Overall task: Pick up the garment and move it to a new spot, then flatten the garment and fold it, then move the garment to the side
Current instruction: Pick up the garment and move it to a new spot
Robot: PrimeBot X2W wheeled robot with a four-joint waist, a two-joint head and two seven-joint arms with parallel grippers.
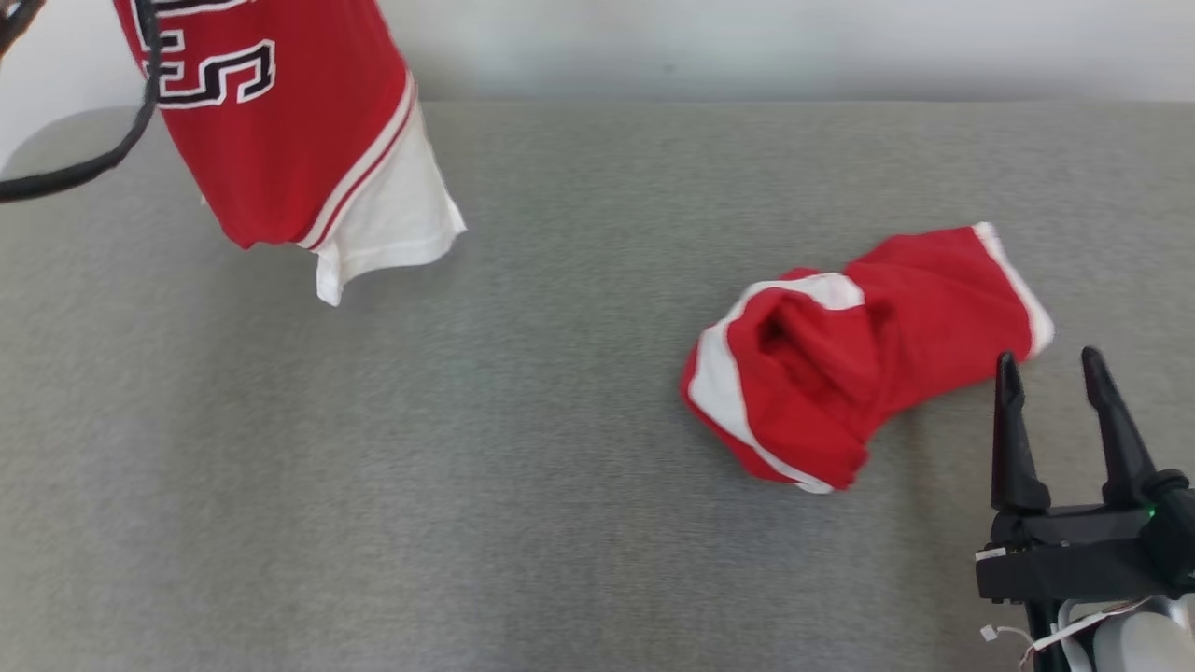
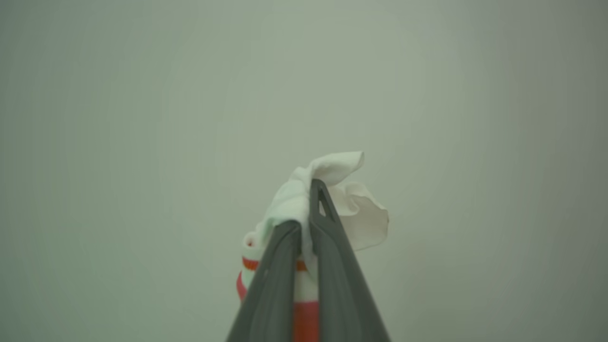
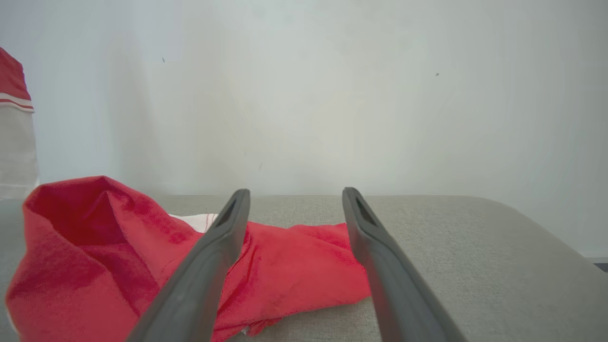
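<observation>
- Counter (image 1: 523,467): grey woven cloth cover, running from the near edge to a pale wall (image 1: 747,47) at the far side.
- Hanging jersey (image 1: 280,140): red with a white panel, red and white stripes at the seam, and black letters edged in white. It hangs at the far left, clear of the counter, its lower white corner loose in the air. Its upper part runs out of the top of the head view.
- Crumpled garment (image 1: 868,345): a 2nd red piece with white bands, lying bunched on the counter at the right, well apart from the hanging jersey. One end gapes open toward the left.
- Right hand (image 1: 1048,357): at the near right, its 2 dark fingers spread wide and grasping nothing. The fingertips are just near of the crumpled garment's right end; whether they touch it cannot be told.
- Left hand (image 2: 304,204): clenched on a bunch of the hanging jersey's white cloth, which puffs out past the fingertips, with red and white bands showing lower between the fingers.
- Black cable (image 1: 93,163): looping across the far left corner, in front of the hanging jersey's left edge.
</observation>
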